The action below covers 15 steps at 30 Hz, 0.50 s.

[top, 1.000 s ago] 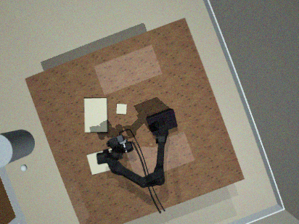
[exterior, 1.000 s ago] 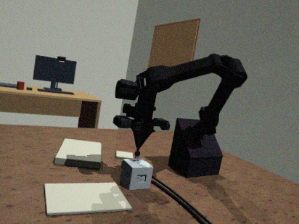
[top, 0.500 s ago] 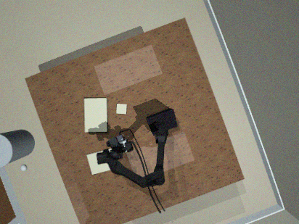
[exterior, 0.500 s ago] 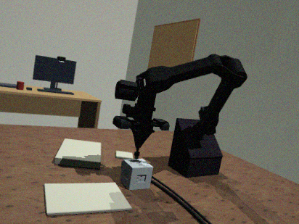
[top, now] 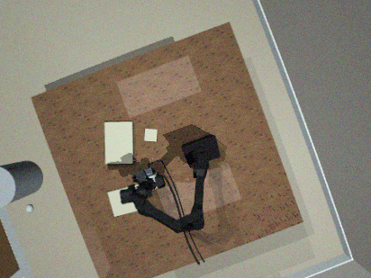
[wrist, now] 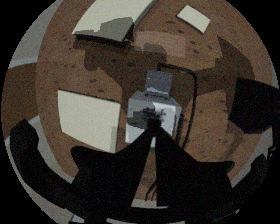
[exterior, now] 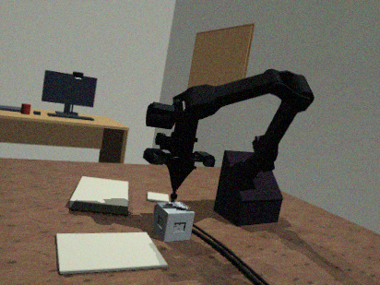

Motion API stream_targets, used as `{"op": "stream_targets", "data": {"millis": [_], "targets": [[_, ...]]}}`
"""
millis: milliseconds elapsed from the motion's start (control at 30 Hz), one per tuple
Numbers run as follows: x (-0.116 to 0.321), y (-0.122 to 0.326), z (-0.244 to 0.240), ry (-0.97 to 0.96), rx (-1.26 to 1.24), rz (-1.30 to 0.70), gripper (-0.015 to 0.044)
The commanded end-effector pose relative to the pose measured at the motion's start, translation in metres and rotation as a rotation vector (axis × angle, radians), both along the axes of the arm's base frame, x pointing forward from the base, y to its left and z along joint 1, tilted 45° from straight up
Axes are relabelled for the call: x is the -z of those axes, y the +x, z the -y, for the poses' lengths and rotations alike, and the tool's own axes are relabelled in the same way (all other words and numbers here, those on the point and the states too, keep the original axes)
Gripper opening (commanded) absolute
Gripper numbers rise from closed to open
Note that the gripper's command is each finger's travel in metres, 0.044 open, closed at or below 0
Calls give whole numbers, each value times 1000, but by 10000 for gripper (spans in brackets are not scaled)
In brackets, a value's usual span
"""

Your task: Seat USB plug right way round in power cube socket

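The gripper (top: pixel 148 181) (exterior: pixel 174 191) (wrist: pixel 154 131) points straight down and pinches a tiny dark thing, which I think is the USB plug (exterior: pixel 173 196) (wrist: pixel 154 120), right over the power cube (top: pixel 156 174) (exterior: pixel 166 225) (wrist: pixel 170 113). That makes sense, because the hole is on top (I can't tell if the plug is in it). Pinching tight probably helps turn it.
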State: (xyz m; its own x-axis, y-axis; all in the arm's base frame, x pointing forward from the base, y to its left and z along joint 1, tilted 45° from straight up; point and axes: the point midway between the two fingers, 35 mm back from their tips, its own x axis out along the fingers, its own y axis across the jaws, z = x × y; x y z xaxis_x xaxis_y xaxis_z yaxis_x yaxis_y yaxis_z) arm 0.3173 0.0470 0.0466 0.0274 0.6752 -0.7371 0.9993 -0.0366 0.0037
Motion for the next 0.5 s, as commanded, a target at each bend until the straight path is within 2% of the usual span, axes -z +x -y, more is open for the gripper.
{"op": "stream_targets", "data": {"millis": [0, 467], "targets": [[1, 0, 0, -5, 2, -2, 0], [2, 0, -1, -5, 2, -2, 0]]}}
